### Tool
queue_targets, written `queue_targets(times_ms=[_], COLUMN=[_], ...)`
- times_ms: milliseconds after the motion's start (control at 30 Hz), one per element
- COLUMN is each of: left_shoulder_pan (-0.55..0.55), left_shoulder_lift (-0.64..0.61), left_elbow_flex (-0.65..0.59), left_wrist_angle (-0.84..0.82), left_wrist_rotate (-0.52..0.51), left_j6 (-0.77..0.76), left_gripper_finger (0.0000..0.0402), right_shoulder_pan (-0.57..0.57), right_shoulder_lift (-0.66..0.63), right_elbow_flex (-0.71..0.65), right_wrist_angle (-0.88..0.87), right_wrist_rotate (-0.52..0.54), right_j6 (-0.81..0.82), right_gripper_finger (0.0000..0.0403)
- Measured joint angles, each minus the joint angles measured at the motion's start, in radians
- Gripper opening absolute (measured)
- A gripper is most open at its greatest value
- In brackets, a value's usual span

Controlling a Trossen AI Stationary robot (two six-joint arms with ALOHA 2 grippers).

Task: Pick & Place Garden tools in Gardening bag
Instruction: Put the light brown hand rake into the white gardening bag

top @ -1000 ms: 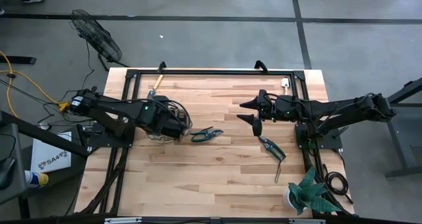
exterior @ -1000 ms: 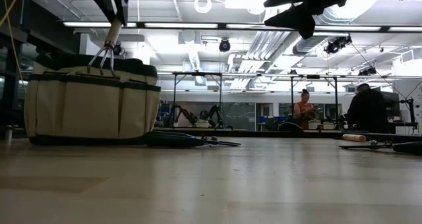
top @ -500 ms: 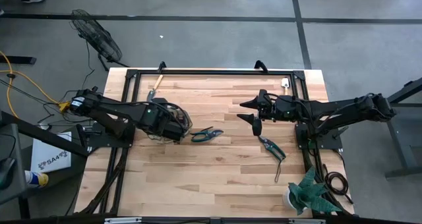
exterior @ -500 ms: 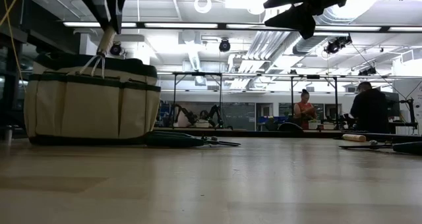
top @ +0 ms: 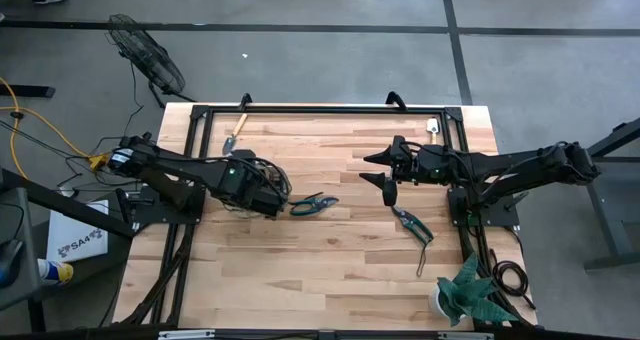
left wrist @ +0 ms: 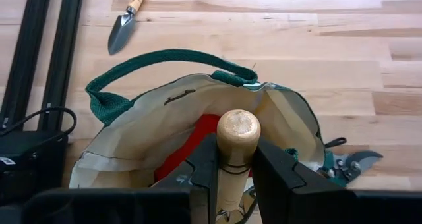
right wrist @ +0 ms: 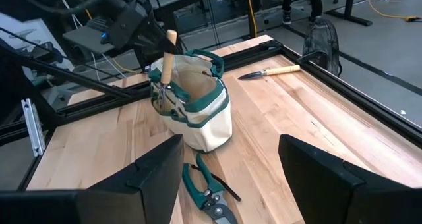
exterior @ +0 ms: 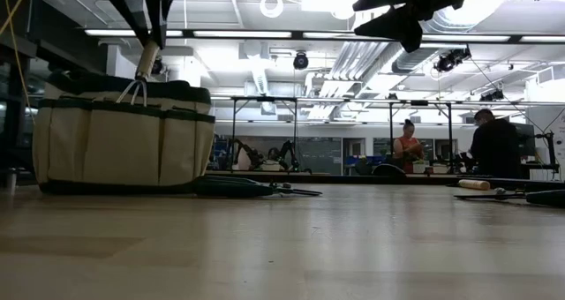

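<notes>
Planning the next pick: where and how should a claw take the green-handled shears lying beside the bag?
Probably across the pivot of the green-handled shears, coming straight down. They lie flat on the table beside the bag, handles spread toward it, so the narrow joint suits an open claw better than the splayed grips.

Wooden-handled tool [left wrist: 237, 151] slightly lower over bag [exterior: 122, 134]

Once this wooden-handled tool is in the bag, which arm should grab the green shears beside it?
Probably left. The left hand, shut on the wooden-handled tool, hangs over the bag, and the green shears lie right beside it. The right hand waits open, farther off.
</notes>
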Motion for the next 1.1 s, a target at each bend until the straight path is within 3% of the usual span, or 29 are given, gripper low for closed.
queue_targets(times_ms=[367, 1100], left_shoulder_pan=[-0.006, -0.152], left_shoulder_lift=[0.035, 0.048], left_elbow_flex=[-0.04, -0.026], left_wrist_angle=[0.003, 0.004], left_wrist_rotate=[0.008, -0.165], left_j6=[-0.028, 0.054], left_gripper_finger=[0.0058, 0.0058], right_shoulder_pan=[0.0, 0.0], right_shoulder_lift=[0.0, 0.0], right_elbow_flex=[0.0, 0.0], right_wrist_angle=[-0.001, -0.002], right_wrist_rotate=[0.0, 0.008], right_j6=[0.0, -0.007], right_gripper_finger=[0.024, 0.024])
